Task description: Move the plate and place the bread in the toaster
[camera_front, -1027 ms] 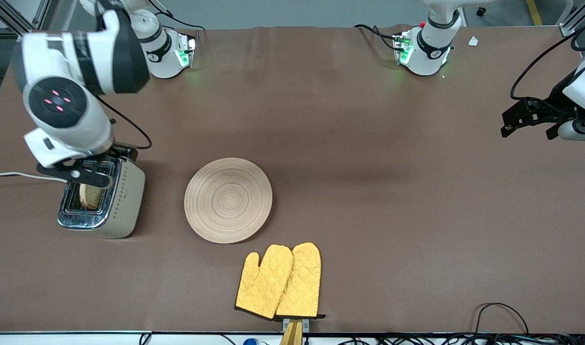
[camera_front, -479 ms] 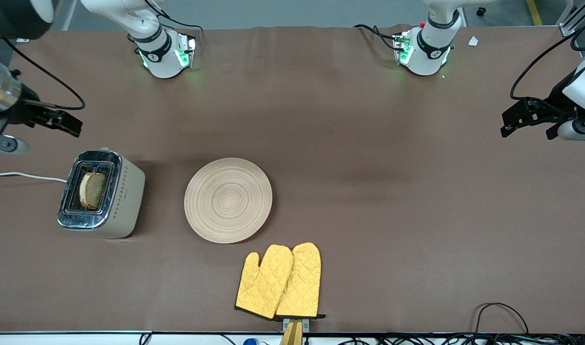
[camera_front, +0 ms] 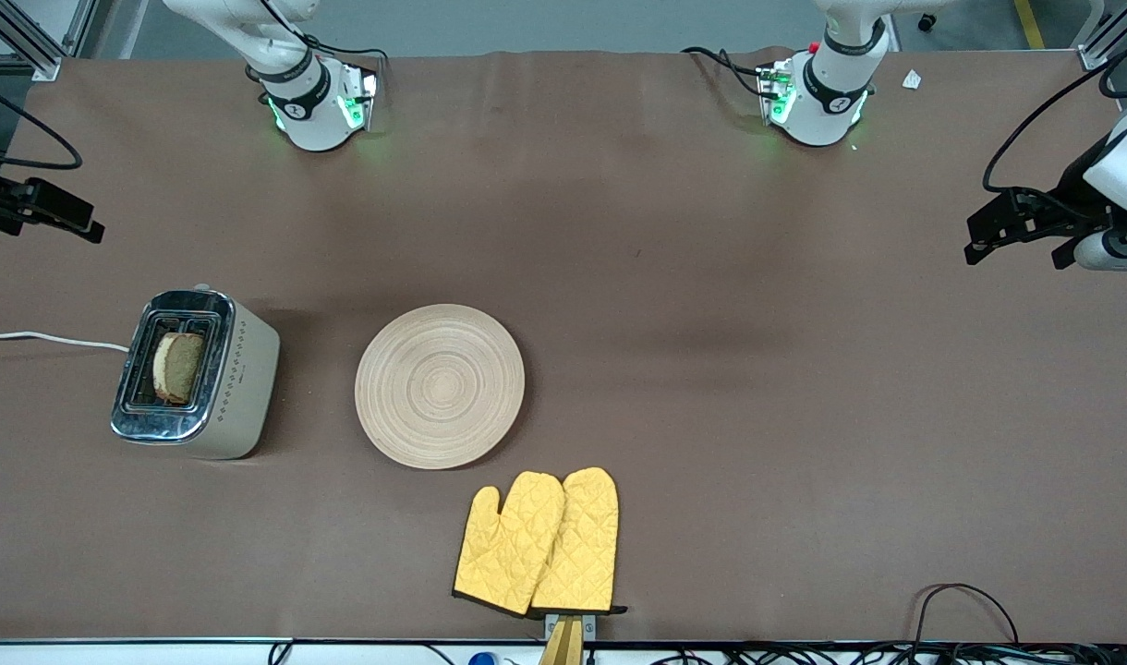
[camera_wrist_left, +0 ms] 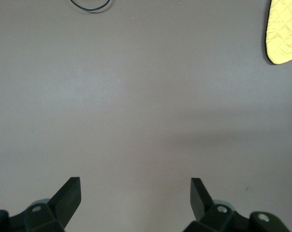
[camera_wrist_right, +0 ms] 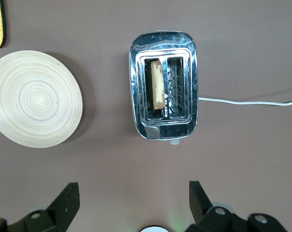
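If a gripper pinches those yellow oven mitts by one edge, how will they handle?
The oven mitts look quilted and padded, so probably floppy and light, sagging from the pinch. They lie overlapped, so one may lift alone. Fabric on the table should drag, not slide.

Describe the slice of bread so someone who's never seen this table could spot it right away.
Find the boxy chrome-topped cream toaster at the right arm's end of the brown table. Standing upright in one of its two slots is the pale tan bread slice with a thin brown crust; the slot beside it is empty.
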Available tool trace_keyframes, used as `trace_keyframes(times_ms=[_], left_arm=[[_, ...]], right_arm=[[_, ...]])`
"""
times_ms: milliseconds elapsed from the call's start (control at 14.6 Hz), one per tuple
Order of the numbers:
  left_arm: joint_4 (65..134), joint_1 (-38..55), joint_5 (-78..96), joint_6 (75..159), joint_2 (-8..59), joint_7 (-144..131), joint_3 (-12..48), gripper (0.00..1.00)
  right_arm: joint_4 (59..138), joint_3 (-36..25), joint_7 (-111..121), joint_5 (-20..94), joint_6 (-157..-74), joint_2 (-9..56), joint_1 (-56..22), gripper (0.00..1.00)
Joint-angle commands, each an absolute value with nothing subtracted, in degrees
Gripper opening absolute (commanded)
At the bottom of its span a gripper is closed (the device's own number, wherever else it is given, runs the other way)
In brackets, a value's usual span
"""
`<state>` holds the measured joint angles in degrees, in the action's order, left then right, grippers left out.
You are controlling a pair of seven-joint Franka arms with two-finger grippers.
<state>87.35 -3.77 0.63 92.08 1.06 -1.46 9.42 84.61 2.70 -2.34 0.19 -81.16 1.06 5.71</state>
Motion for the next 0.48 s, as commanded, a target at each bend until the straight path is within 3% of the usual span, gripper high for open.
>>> trace_keyframes(times_ms=[0,411], left_arm=[[86.0,-3.7,0.5,91.0,1.5,-1.6,9.4,1.0],[86.0,-3.5,-1.8,91.0,1.5,-1.8,9.6,1.0]], right_arm=[[86.6,4.2,1.4,1.3,-82.2,-0.3,8.3,1.0],[86.5,4.2,1.6,0.4,-82.1,-0.3,7.6,1.0]])
